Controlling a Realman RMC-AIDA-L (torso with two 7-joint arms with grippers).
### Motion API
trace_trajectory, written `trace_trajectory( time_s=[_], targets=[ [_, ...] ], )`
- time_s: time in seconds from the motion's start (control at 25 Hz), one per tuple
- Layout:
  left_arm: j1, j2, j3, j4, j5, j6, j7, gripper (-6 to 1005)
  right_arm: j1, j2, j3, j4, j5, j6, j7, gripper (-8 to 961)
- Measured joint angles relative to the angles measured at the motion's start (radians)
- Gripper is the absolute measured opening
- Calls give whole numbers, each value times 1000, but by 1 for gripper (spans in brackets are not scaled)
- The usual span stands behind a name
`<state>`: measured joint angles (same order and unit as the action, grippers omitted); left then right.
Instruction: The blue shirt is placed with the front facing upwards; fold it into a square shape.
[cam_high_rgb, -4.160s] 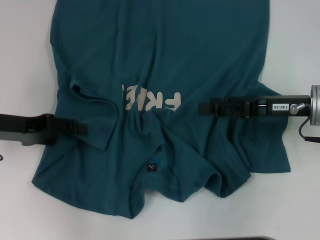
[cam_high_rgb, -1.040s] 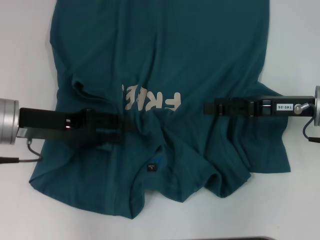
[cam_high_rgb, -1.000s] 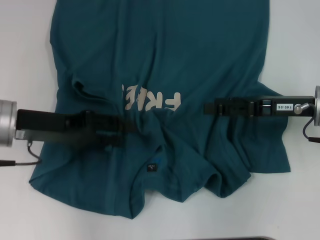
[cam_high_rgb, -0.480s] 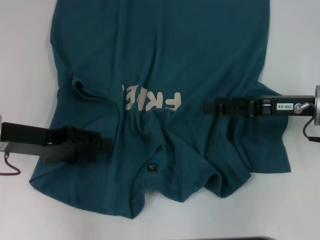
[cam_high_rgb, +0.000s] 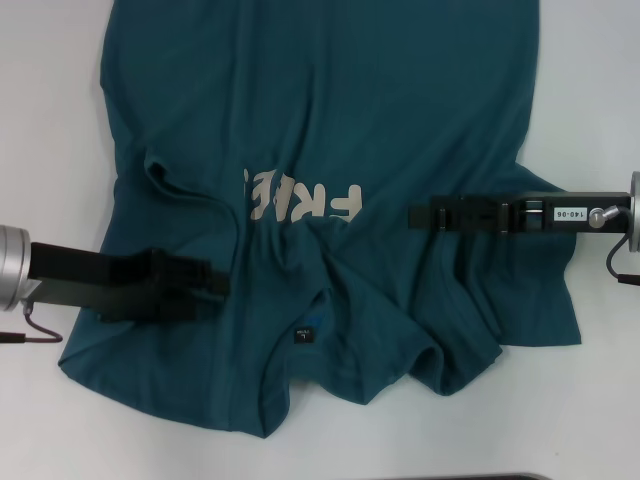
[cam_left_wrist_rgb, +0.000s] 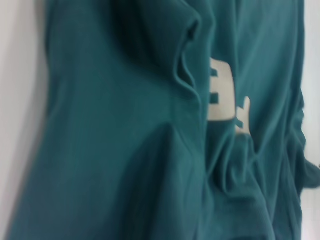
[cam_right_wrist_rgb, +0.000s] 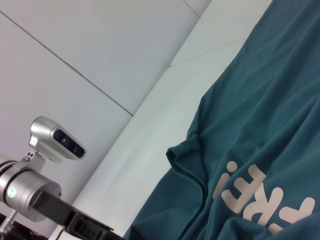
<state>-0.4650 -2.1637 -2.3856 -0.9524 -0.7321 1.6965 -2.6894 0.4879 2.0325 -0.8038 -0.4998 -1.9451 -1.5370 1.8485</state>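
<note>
The blue shirt (cam_high_rgb: 330, 100) lies spread on the white table with its collar and dark neck label (cam_high_rgb: 303, 336) towards me. It is rumpled around the chest letters (cam_high_rgb: 300, 200). My left gripper (cam_high_rgb: 216, 283) reaches in from the left, low over the shirt's left shoulder area, beside a raised fold (cam_high_rgb: 165, 180). My right gripper (cam_high_rgb: 414, 215) hovers over the right chest, just right of the letters. The left wrist view shows the shirt (cam_left_wrist_rgb: 100, 125) creased close by the letters (cam_left_wrist_rgb: 220, 95). The right wrist view shows the shirt (cam_right_wrist_rgb: 260, 100) and its print (cam_right_wrist_rgb: 265, 200).
Bare white table (cam_high_rgb: 50, 100) flanks the shirt on both sides and along the near edge. The left arm's silver wrist (cam_right_wrist_rgb: 35, 195) shows at the far side in the right wrist view. A dark strip (cam_high_rgb: 450, 477) marks the table's near edge.
The left gripper, which reached over the shirt near the letters a second ago, has drawn back left and towards the collar side. The right arm has stayed in place.
</note>
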Motion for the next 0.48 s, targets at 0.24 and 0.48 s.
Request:
trace_trajectory(
  time_s=[0.24,0.48],
  targets=[
    [-4,-1,0,24,4,-40,-25,545,0,0,0,1,0,0,0,942],
    [-6,-1,14,29,8,-58,-40,535,0,0,0,1,0,1,0,942]
  ],
)
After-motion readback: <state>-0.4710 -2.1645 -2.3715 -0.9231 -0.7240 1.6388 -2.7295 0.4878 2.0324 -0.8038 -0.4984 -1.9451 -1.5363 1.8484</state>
